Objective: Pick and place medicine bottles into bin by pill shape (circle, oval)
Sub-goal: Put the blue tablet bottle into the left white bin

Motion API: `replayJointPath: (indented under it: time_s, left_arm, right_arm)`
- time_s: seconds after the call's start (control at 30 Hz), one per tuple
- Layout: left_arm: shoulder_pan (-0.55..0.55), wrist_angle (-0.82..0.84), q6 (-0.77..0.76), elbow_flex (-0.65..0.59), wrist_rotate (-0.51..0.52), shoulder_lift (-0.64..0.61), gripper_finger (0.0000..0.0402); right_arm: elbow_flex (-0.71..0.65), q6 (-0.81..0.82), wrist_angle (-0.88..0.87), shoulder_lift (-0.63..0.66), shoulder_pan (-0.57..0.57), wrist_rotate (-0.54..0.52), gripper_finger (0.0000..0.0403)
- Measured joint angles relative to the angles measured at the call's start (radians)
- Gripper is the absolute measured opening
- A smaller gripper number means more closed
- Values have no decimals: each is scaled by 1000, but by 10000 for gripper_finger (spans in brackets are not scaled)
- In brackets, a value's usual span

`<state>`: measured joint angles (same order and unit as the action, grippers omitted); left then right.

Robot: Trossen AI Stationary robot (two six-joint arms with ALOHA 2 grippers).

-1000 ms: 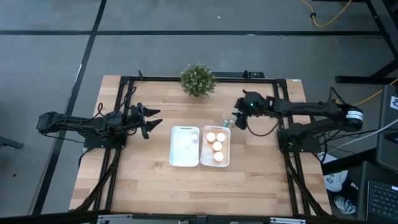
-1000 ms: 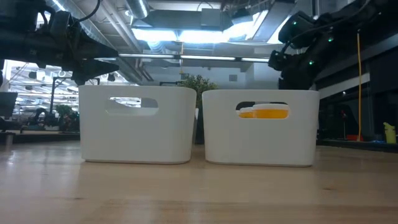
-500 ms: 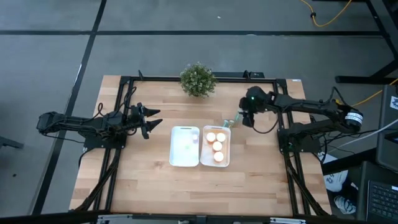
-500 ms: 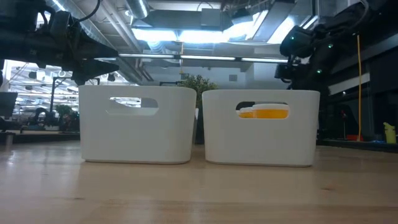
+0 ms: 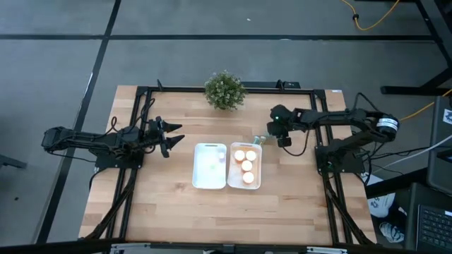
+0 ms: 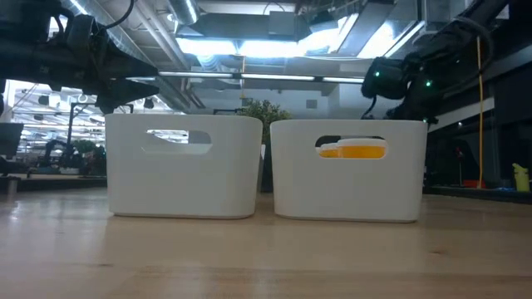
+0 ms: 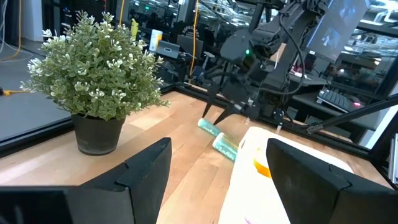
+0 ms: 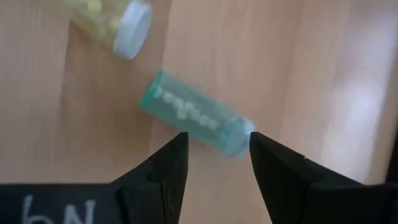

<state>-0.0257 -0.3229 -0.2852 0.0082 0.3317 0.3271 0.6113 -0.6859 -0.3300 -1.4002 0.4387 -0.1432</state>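
The right pincer (image 8: 214, 155) is hanging spread above a teal bottle (image 8: 196, 120) lying on the tabletop (image 5: 296, 190) beside the right bin (image 5: 256, 185), which is already holding orange bottles (image 5: 245, 165). Two bottles seem left. The left pincer (image 5: 171, 137) is waiting spread.

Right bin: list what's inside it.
The right bin holds four orange bottles with pale tops, seen from above. The low view shows only an orange band through the handle slot; the pills are not visible.

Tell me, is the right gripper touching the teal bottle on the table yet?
Apart. In the left wrist view the right gripper hangs open above the teal bottle, bare wood between them.
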Motion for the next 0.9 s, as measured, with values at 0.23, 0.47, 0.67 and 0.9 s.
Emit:
replayJointPath:
  time_s: [0.23,0.47,0.67,0.9]
  left_arm:
    - [0,0,0,0,0,0,255]
    - [0,0,0,0,0,0,255]
    - [0,0,0,0,0,0,255]
    - [0,0,0,0,0,0,255]
  right_arm:
    - [79,-84,-18,-85,-26,-33,172]
    - [128,-132,-23,-162,-25,-32,172]
    - [166,-163,-40,-231,-25,-33,172]
    - [203,27,-165,-235,-25,-27,172]
